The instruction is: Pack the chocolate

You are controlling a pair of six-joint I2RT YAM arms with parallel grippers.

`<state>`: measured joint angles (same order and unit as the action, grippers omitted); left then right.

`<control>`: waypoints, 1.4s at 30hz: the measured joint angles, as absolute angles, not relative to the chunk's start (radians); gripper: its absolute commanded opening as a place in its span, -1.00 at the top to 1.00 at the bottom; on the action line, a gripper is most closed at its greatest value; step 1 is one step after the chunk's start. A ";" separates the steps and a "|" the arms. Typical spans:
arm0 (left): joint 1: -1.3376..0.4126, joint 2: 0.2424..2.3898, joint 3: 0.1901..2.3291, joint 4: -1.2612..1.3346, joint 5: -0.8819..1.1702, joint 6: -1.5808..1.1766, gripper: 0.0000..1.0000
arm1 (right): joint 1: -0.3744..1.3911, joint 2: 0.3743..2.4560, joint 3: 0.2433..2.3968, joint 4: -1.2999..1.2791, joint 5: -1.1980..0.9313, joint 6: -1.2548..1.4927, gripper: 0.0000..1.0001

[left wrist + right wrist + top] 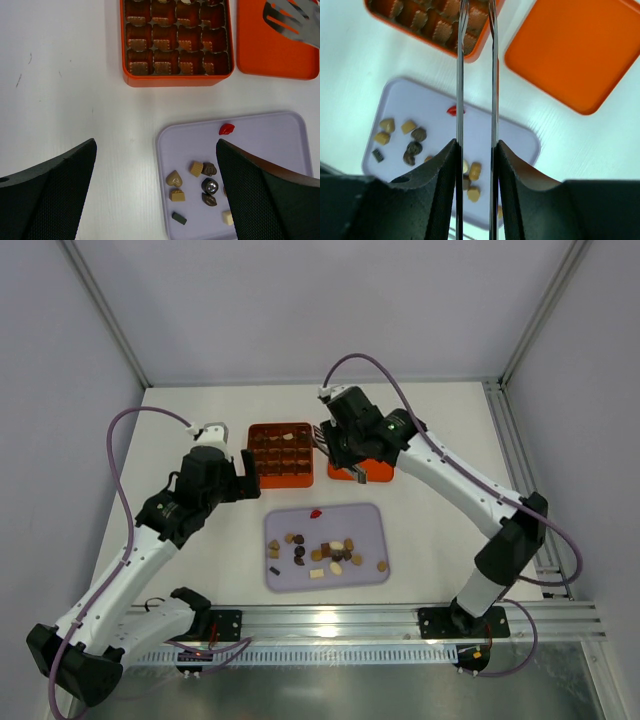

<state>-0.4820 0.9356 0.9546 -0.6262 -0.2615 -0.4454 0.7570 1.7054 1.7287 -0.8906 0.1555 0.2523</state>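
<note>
The chocolate point(325, 550) lies as several small brown, tan and cream pieces on a lavender tray point(350, 525), with one red piece point(316, 512) near its far edge. The left wrist view shows the same pieces point(202, 182) and the red one point(226, 129). My left gripper point(156, 145) hangs open beside the orange box's near left corner, holding nothing. My right gripper point(476, 145) is shut on metal tongs point(460, 75), whose blades reach out over the orange gridded box point(281, 453). A cream piece point(289, 437) sits in a far-row cell.
The flat orange lid point(375, 470) lies just right of the box, under my right wrist. The tongs' slotted end point(292, 20) shows above the lid point(272, 50). Side walls enclose the table, and a metal rail runs along its near edge.
</note>
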 measured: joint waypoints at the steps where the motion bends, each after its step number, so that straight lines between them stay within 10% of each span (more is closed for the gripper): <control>1: -0.482 0.936 0.955 -0.626 -0.262 -0.445 -1.00 | 0.771 1.668 1.702 -0.892 0.155 0.257 0.24; 42: -0.477 0.936 0.953 -0.626 -0.262 -0.445 -0.99 | 1.105 1.585 1.404 -1.002 0.049 0.282 0.10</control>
<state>-0.4774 0.9360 0.9531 -0.6262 -0.2619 -0.4454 1.1053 1.5852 1.4036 -1.0019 0.0490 0.2817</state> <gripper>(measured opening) 0.996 0.451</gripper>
